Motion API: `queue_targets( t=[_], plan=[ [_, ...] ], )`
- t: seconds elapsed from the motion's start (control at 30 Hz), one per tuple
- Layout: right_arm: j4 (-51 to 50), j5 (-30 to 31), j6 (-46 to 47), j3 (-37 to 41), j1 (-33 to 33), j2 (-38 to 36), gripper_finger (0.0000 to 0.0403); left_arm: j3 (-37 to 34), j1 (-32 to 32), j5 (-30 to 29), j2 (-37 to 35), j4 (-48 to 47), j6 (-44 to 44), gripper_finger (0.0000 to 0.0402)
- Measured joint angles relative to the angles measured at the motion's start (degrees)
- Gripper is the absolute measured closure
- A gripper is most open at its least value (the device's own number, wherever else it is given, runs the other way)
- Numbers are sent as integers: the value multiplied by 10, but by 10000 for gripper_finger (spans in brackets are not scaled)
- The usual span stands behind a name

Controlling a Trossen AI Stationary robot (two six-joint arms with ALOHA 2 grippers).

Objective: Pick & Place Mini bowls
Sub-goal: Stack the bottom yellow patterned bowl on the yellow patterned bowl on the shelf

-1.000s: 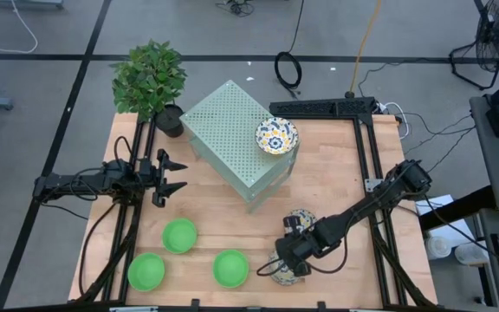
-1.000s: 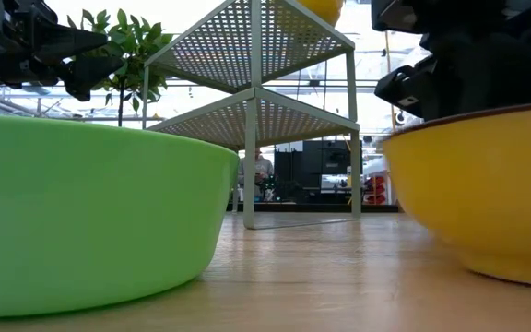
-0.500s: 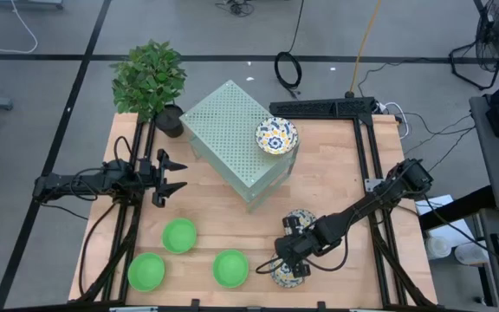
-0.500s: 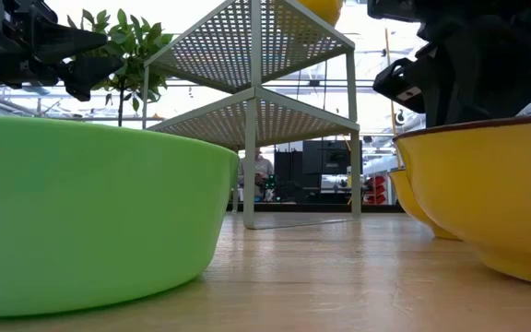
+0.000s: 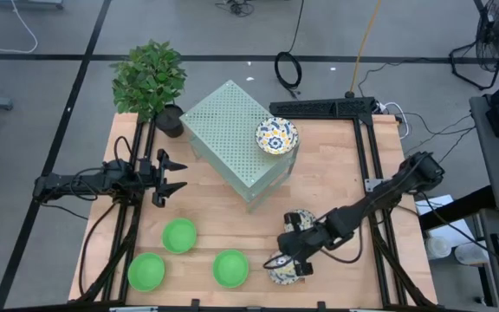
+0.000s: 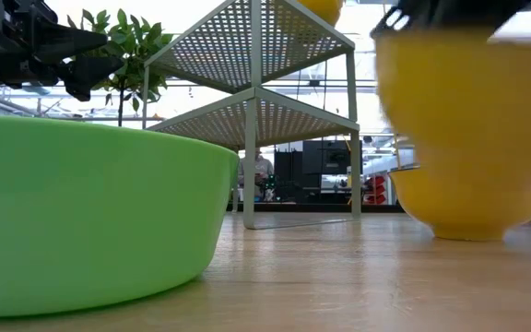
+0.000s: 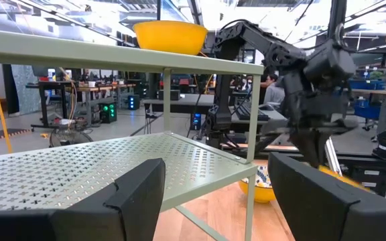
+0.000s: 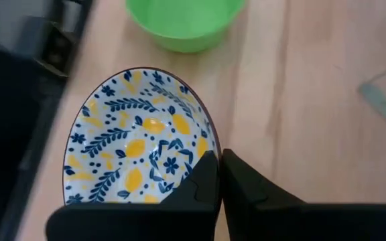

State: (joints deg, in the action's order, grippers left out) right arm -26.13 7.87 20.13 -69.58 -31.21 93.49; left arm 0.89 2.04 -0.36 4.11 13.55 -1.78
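My right gripper [image 5: 293, 260] is near the table's near edge, shut on a white bowl with blue-and-yellow flowers [image 8: 133, 144], which shows yellow outside in the low view [image 6: 468, 101]. A second floral bowl [image 5: 300, 218] stands on the table just behind it. A third [image 5: 276, 136] rests on top of the pale green perforated box [image 5: 228, 130]. Three plain green bowls [image 5: 179, 235] [image 5: 146, 271] [image 5: 230, 268] stand on the table's near left part. My left gripper [image 5: 180, 176] hovers open at the table's left side. My right gripper pinches the floral bowl by its rim [image 8: 208, 137], one finger over the patterned inside and one outside. The fingers come from above, slanting down from the table's right. In the low view the bowl hangs clear of the wood, above the other bowl [image 6: 459, 198].
A potted plant [image 5: 150, 80] stands at the far left corner beside the perforated box. A black frame [image 5: 323, 107] runs along the table's far right edge. Bare wood [image 5: 327, 182] lies between the box and my right arm.
My right gripper has risen, taking the floral bowl with it. The bowl stood on the table a second ago and is now lifted clear, uncovering the second floral bowl behind it in the low view.
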Motion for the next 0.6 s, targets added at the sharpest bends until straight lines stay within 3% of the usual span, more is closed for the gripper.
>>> queue_targets(
  t=[0.6],
  plan=[
    [16,-5,-24,0,0,-62,401,0,0,0,0,0,0,133]
  ],
)
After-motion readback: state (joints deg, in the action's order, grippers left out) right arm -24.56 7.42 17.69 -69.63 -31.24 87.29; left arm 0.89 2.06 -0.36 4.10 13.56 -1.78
